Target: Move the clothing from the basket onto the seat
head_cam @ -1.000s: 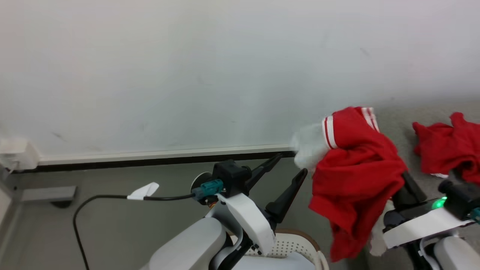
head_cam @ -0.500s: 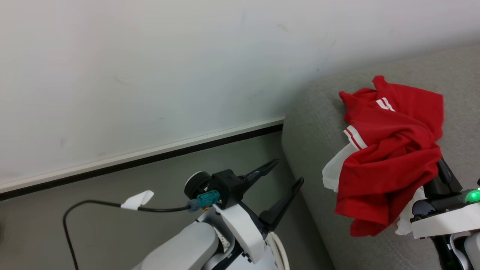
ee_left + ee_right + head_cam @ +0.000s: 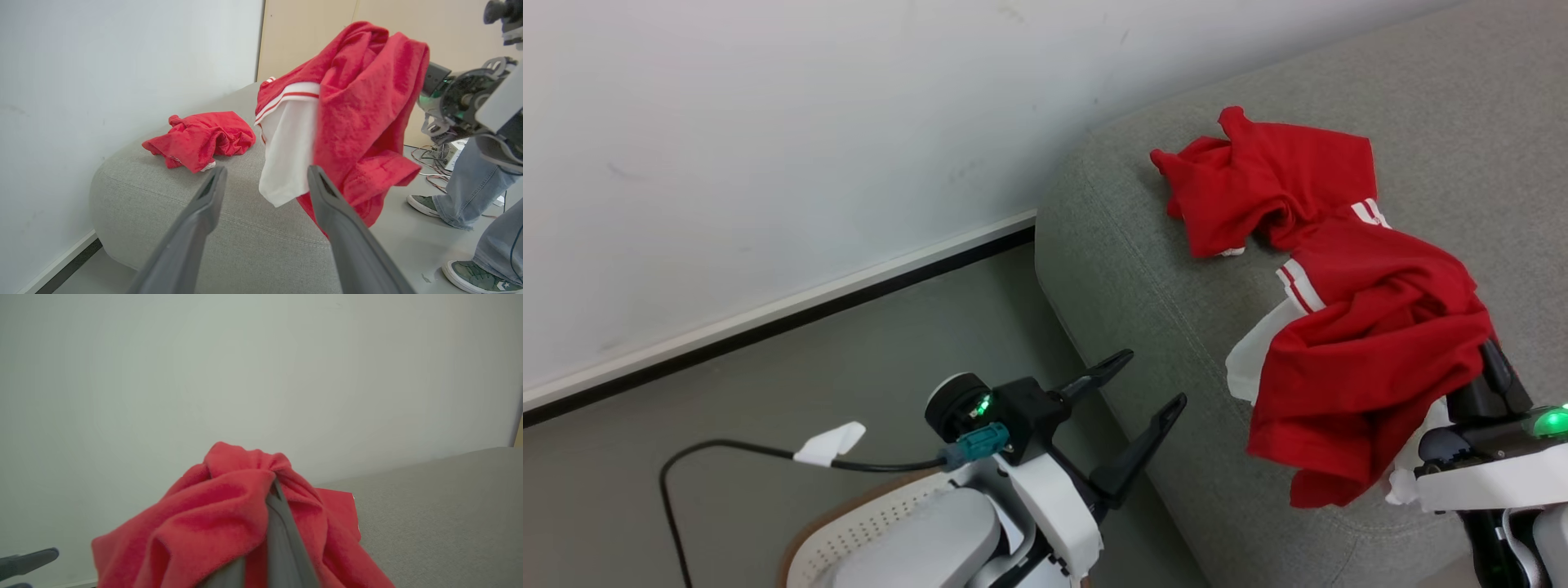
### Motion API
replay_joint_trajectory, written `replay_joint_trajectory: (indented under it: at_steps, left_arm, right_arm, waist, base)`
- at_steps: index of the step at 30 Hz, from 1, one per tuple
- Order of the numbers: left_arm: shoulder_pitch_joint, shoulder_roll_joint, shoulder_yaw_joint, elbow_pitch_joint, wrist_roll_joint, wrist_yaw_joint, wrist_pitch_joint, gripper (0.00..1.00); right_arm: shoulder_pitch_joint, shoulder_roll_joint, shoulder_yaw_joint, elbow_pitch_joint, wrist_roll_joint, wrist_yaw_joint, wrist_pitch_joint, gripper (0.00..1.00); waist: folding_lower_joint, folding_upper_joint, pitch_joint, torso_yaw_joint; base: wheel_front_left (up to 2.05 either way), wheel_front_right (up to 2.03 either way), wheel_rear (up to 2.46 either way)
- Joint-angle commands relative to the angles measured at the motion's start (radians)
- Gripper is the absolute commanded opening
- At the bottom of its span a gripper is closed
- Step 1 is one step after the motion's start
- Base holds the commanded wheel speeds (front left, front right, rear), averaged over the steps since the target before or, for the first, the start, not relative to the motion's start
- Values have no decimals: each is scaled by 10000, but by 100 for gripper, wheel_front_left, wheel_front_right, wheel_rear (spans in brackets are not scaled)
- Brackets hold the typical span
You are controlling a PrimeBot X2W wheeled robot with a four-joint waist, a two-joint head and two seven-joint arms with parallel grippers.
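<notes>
My right gripper (image 3: 1485, 359) is shut on a bright red garment with white trim (image 3: 1364, 343), which hangs bunched above the near corner of the grey seat (image 3: 1160, 269); its fingertips are buried in the cloth (image 3: 229, 514). A second red garment (image 3: 1258, 184) lies crumpled on the seat farther back, also seen in the left wrist view (image 3: 204, 136). To the left of the seat's edge, over the floor, my left gripper (image 3: 1153, 377) stands open and holds nothing. A stretch of the basket's perforated side and brown rim (image 3: 849, 510) peeks out under my left forearm.
A white wall with a dark skirting line runs behind the seat. A black cable with a white tag (image 3: 829, 441) hangs from my left wrist's camera above the grey floor at the left. A person's legs and shoes (image 3: 470, 196) stand beyond the seat, near loose wires (image 3: 429, 155).
The head camera has swung, bringing the seat and the lying garment further into the picture. The held garment now hangs over the seat's corner. Both grippers keep their states.
</notes>
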Motion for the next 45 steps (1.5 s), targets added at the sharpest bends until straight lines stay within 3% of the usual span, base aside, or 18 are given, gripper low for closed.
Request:
replay_joint_trajectory:
  at_steps: [1,8,16,24,31,35,39,41,42,43,44,45]
  left_arm:
    - [-106,74,-13,-60,140,-23,-34,100]
    - [-558,363,19,-347,411,-73,41,100]
    - [-1437,835,53,-1111,735,-122,515,100]
    - [-1886,1380,169,-1691,906,-117,818,100]
    - [-2106,1290,208,-1687,969,-50,674,100]
    - [-2143,1190,237,-1564,936,-34,553,100]
    - [-2087,1129,283,-1362,824,-43,371,100]
    - [-2042,1099,286,-1241,794,-62,307,100]
    - [-2023,1067,292,-1190,775,-66,267,100]
    - [-2008,1039,299,-1132,755,-68,230,100]
    - [-1984,1026,305,-1065,724,-69,202,100]
    - [-1950,1020,312,-997,707,-70,201,100]
  right_arm:
    - [-88,-7,-166,-75,-95,-22,-28,0]
    - [-800,93,-1280,-404,-146,-22,-28,0]
    - [-2157,-487,-3098,-254,-10,-23,-28,0]
    - [-4287,-1652,-3724,1999,360,-23,104,0]
    - [-5924,-2527,-3870,4375,74,-23,609,0]
    - [-6253,-2816,-3690,5488,-297,-23,1148,0]
    - [-6451,-2939,-3314,7141,-906,-23,2425,0]
    - [-6535,-2885,-3227,7826,-1117,-26,2962,10]
    - [-6595,-2825,-3137,8034,-1153,-26,3140,35]
    - [-6670,-2802,-3095,8185,-1163,-26,3258,48]
    - [-6705,-2734,-2998,8280,-1155,-26,3349,87]
    - [-6725,-2629,-2881,8297,-1063,-24,3366,100]
  waist:
    - [-1,-1,244,-72]
    - [-1,-1,1249,317]
    - [-1,-1,3159,1295]
    - [-1,-1,4645,2132]
    - [-1,-1,5339,2958]
    - [-1,-1,5406,3267]
    - [-1,-1,5366,3476]
    - [-1,-1,5283,3528]
    - [-1,-1,5234,3540]
    - [-1,-1,5190,3540]
    - [-1,-1,5123,3527]
    - [-1,-1,5037,3507]
  base:
    - [0,0,0]
    - [0,0,0]
    - [0,0,0]
    - [0,0,0]
    - [0,0,0]
    - [0,0,0]
    - [0,0,0]
    - [0,0,0]
    - [0,0,0]
    - [0,0,0]
    - [0,0,0]
    - [0,0,0]
